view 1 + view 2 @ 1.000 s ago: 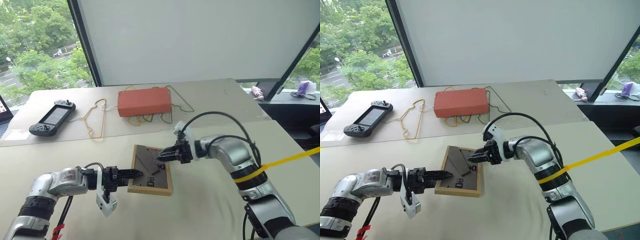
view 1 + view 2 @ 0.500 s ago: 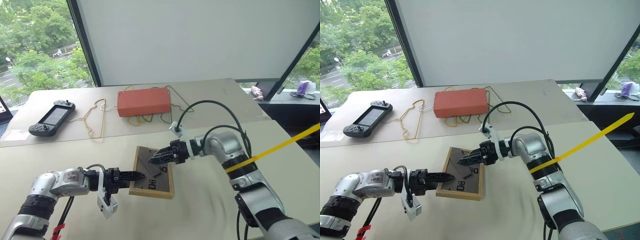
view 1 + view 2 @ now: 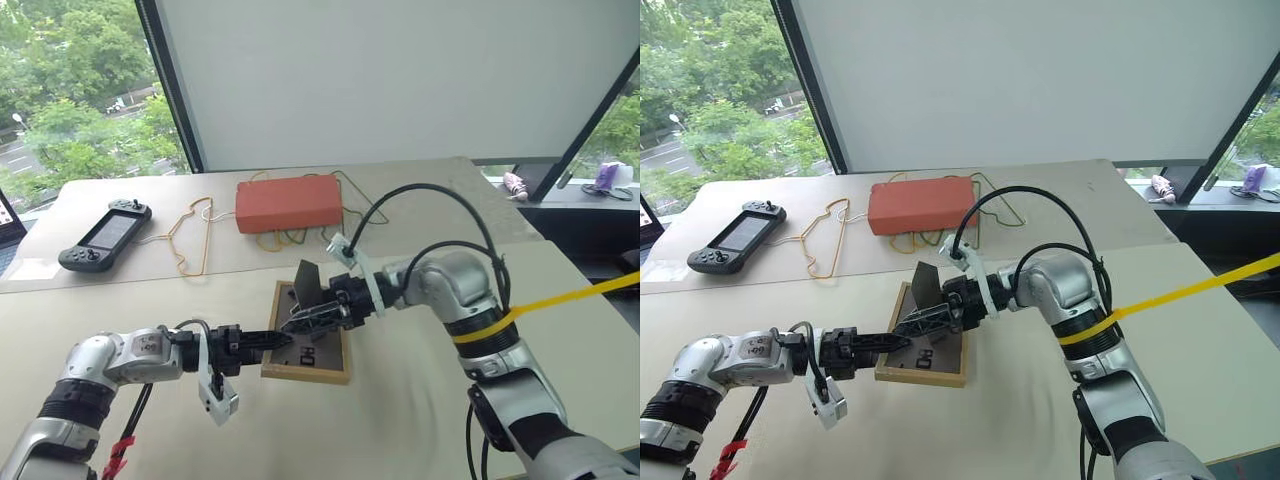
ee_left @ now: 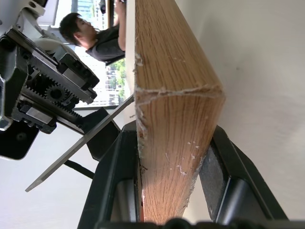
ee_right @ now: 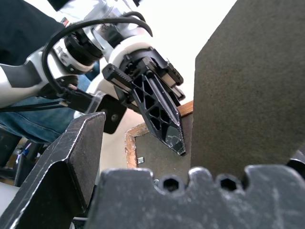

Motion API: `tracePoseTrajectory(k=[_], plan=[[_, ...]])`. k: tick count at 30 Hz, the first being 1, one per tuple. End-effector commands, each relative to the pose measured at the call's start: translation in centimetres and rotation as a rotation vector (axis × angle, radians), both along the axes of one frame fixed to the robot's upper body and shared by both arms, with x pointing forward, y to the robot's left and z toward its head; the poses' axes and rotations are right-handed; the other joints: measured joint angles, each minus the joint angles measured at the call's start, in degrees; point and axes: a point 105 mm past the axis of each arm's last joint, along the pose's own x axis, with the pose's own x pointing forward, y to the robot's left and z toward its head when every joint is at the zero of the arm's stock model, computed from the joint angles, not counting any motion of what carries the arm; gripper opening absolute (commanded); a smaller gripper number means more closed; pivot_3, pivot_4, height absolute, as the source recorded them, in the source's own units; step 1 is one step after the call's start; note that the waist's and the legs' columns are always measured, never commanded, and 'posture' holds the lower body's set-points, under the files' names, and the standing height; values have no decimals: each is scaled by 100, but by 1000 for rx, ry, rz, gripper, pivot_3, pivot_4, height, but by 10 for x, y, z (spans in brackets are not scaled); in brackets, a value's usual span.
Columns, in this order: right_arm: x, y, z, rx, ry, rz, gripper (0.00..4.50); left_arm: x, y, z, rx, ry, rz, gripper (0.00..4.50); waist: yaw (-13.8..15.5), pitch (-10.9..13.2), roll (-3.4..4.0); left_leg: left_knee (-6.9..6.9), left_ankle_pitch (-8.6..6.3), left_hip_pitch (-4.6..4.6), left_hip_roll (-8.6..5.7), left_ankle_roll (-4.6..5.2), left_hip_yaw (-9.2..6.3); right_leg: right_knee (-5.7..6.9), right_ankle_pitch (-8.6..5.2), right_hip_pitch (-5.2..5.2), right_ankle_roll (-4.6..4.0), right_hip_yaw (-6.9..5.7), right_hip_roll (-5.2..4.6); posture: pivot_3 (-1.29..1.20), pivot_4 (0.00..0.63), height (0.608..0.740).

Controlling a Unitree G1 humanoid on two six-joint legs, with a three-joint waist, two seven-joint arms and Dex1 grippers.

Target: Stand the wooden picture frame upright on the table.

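Half done at most, by my reckoning. From the head views, the frame (image 3: 306, 345) is held back-up above the counter (image 3: 400, 420), a little below the middle of the picture, not yet upright. Its dark stand (image 3: 307, 283) has been swung out and sticks up from the back. The left gripper (image 3: 268, 341) comes in from the lower left and grips the frame's near-left edge. The right gripper (image 3: 310, 318) reaches in from the right, low over the back just under the raised stand, its jaws spread wide and holding nothing that I can make out. Further back, in the upper left, sit an orange-red box (image 3: 288, 203), a wire hanger (image 3: 190, 238) and a game controller (image 3: 104, 236), all well apart from the work.

In the left wrist view, the light wood edge of the frame fills the gap between the two black fingers (image 4: 113, 186), so those jaws are clenched on it; the stand shows as a thin grey blade tilted away from the back.

In the right wrist view, the stand is the large grey slab on the right of the picture, with one finger (image 5: 71, 157) off at the lower left and a clear gap between them: released.

What is left, as I judge it: tip the frame up onto its bottom edge and stand, then let go.
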Motion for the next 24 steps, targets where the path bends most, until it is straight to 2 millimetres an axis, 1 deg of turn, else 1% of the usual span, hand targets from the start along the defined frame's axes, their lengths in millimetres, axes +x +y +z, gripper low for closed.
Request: tracePoseTrajectory(k=[1,2,3,5,7,10,11,12,13,14,15,16,17,18,20,22,24], plan=[[-7,-6,19,45,-92,22,4430,5,5,2,13,-12,37,1155,-3,0,0,0,0,0,0,0,0,0,0,0,0,-1,0,0,150,740],[-6,-9,16,33,-100,12,4430,6,5,3,9,-15,40,1155,-1,0,0,0,0,0,0,0,0,0,0,0,0,-3,0,0,150,740],[2,-20,7,-4,-114,-39,4430,7,4,5,5,-19,46,1155,-1,0,0,0,0,0,-1,1,0,0,0,0,0,-6,-2,0,150,740],[22,-51,-6,-58,-106,-174,4430,10,5,7,-8,-19,63,1155,12,0,0,1,0,0,-6,1,-2,1,0,3,0,-11,-9,0,150,740],[37,-84,-13,-106,-100,-291,4430,11,7,8,-16,-16,77,1155,58,0,-1,1,-1,-1,-22,2,-3,0,0,3,0,-16,-25,0,150,740],[45,-123,-18,-174,-142,-390,4430,11,8,9,-14,-18,88,1155,83,0,0,0,2,-2,-54,5,-2,-4,1,3,3,-17,-54,0,150,740],[47,-134,-20,-217,-195,-417,4430,11,8,9,-15,-19,90,1155,78,0,0,0,2,-2,-58,5,-2,-5,2,3,6,-17,-61,0,150,740],[48,-146,-23,-285,-352,-419,4430,11,9,10,-17,-20,91,1155,77,0,-1,0,3,-3,-60,4,0,-7,2,3,7,-17,-63,0,150,740],[49,-153,-25,-373,-575,-392,4430,11,9,10,-19,-20,92,1155,76,0,0,1,3,-3,-60,3,0,-7,3,4,8,-19,-63,0,150,740],[42,-152,-29,-436,-721,-319,4430,11,9,10,-20,-20,95,1155,75,0,0,1,4,-4,-60,2,1,-9,3,4,9,-23,-63,0,150,740],[34,-148,-34,-467,-848,-247,4430,10,9,10,-20,-19,97,1155,74,0,0,-1,5,-4,-60,0,3,-9,2,1,11,-27,-65,0,150,740],[26,-142,-38,-478,-932,-189,4430,10,9,11,-22,-19,97,1155,73,0,0,-2,6,-4,-60,-1,7,-7,-1,-2,15,-29,-67,0,150,740],[14,-133,-46,-509,-1122,-79,4430,9,8,11,-24,-18,97,1155,45,0,-1,-2,7,-3,-60,-4,9,-7,-2,-2,16,-31,-67,0,150,740],[3,-122,-51,-495,-1261,-3,4430,9,7,11,-26,-18,95,1155,29,0,-1,-2,8,-3,-61,-5,19,-8,-2,-6,16,-31,-67,0,150,740],[-12,-102,-54,-410,-1375,32,4430,8,6,13,-30,-18,92,1155,-13,1,-1,-1,8,2,-60,-5,29,-4,-2,-7,16,-29,-67,0,150,740],[-12,-90,-51,-385,-1517,20,4430,9,5,14,-33,-18,91,1155,-63,2,-4,3,8,9,-59,-5,44,-7,-2,-5,16,-20,-68,0,150,740],[-7,-81,-48,-377,-1652,0,4430,10,4,15,-36,-18,90,1155,-62,2,-4,14,1,26,-60,7,49,-11,1,8,20,-14,-68,0,150,740]])
